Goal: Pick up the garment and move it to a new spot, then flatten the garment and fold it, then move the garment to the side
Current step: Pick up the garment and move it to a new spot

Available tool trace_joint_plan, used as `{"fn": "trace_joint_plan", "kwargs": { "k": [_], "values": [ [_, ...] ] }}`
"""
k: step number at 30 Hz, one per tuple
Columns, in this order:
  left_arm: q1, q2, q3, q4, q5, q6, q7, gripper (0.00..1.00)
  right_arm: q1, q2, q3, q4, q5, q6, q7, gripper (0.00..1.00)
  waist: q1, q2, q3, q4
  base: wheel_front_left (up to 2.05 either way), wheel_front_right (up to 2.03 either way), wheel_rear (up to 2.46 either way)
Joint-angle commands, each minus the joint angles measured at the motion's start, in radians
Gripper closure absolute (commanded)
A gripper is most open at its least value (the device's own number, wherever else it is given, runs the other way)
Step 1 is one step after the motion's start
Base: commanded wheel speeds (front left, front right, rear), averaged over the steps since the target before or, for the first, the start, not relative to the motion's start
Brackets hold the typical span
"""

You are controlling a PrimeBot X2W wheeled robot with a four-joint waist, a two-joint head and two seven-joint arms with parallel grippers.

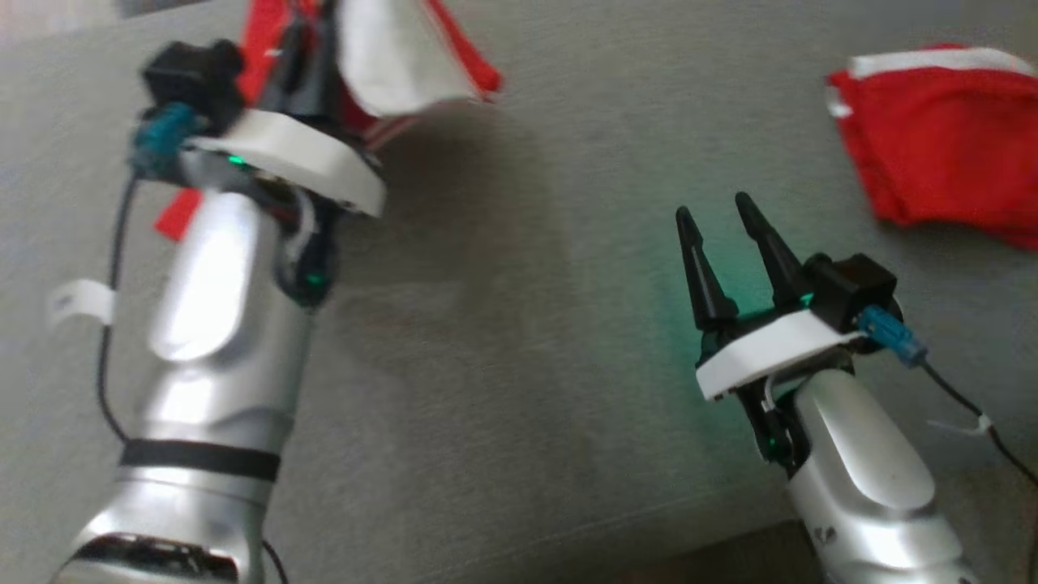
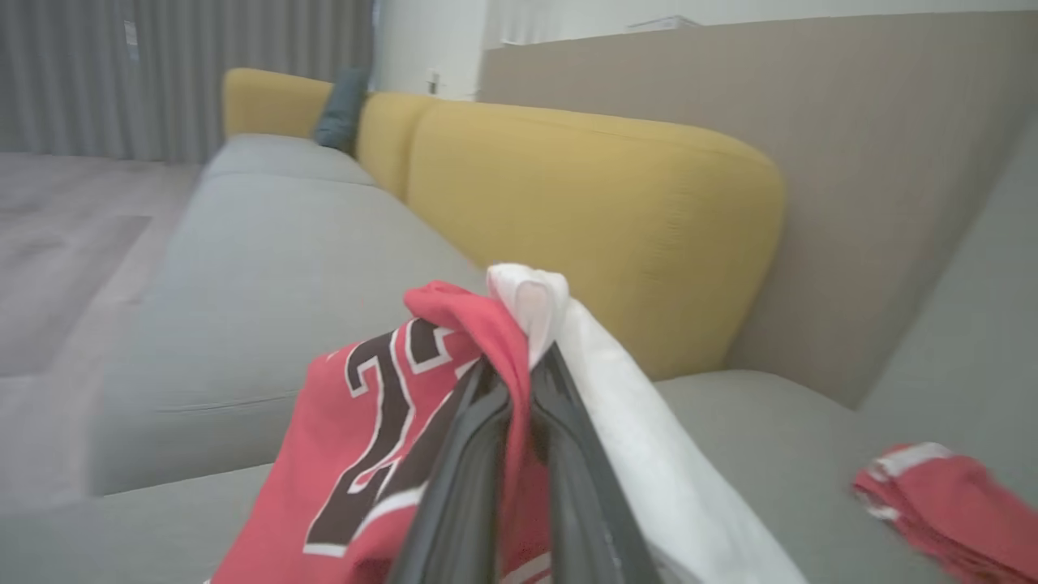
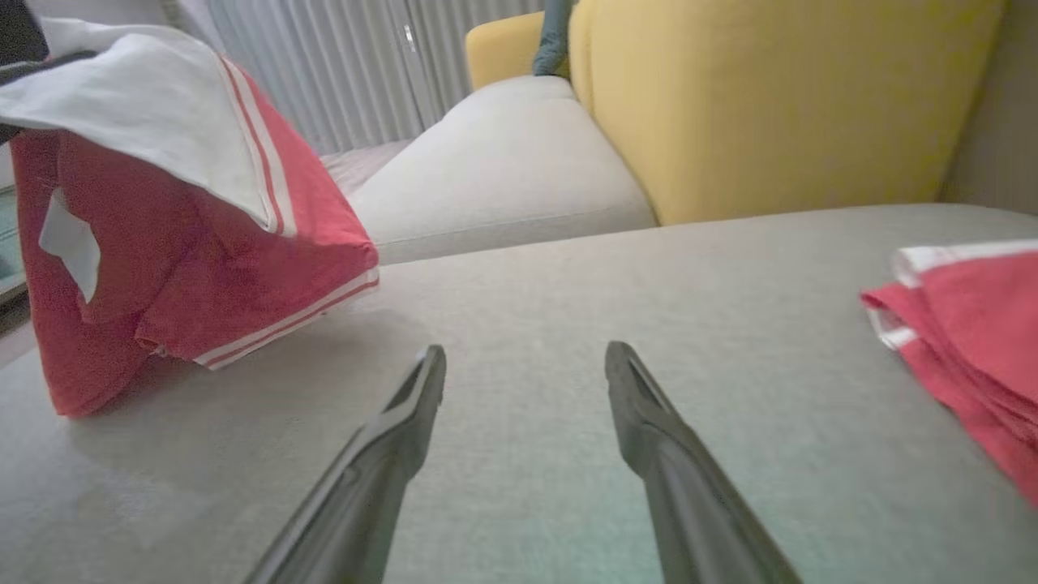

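1. Head view: my left claw (image 1: 312,57) is clamped on the jersey (image 1: 405,57), fingers buried in red & white cloth, over the far left of the grey couch seat (image 1: 519,341). I'd say it's held up so the cloth hangs free for the carry to a new spot. My right claw (image 1: 714,209) is spread wide w/ nothing in it, low over the seat, well apart from the jersey. A folded red garment (image 1: 941,138) lies far right, prob. parked out of the way.
2. Left wrist view: my left claw's fingers are pinched on a bunched fold of jersey (image 2: 381,422), red w/ a black number, white side draped to the right. Yellow backrest (image 2: 592,219) sits behind. The folded garment (image 2: 941,495) is low right.
3. Right wrist view: open fingers point across bare seat (image 3: 527,268). The jersey (image 3: 186,227) hangs at left. Its bottom corner is at the seat, touching or not I can't tell. The folded garment (image 3: 973,324) lies loose at right.
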Motion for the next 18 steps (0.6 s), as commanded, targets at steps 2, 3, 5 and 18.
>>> {"fn": "trace_joint_plan", "kwargs": {
  "k": [2,3,5,18],
  "values": [
    [0.000,0.019,-0.059,-0.063,-0.064,-0.006,-0.006,1.00,0.016,0.013,0.021,-0.033,0.009,0.007,-0.011,0.00,0.0000,0.0000,-0.023,-0.087,0.00,0.00,0.00],
    [0.010,0.019,-0.102,-0.075,-0.097,-0.006,-0.006,1.00,0.018,0.013,0.020,-0.035,0.012,0.007,-0.011,0.00,0.0000,0.0000,-0.022,-0.098,0.00,0.00,0.00],
    [0.032,0.019,-0.177,-0.099,-0.145,0.004,-0.006,1.00,0.023,0.013,0.018,-0.040,0.016,0.007,-0.011,0.00,0.0000,0.0000,-0.019,-0.110,0.00,0.00,0.00],
    [0.260,0.019,-0.223,-0.087,-0.095,0.156,-0.006,0.00,0.026,0.013,0.029,-0.045,0.012,0.007,-0.011,0.00,0.0000,0.0000,-0.019,-0.005,0.00,0.00,0.00]
  ]
}}
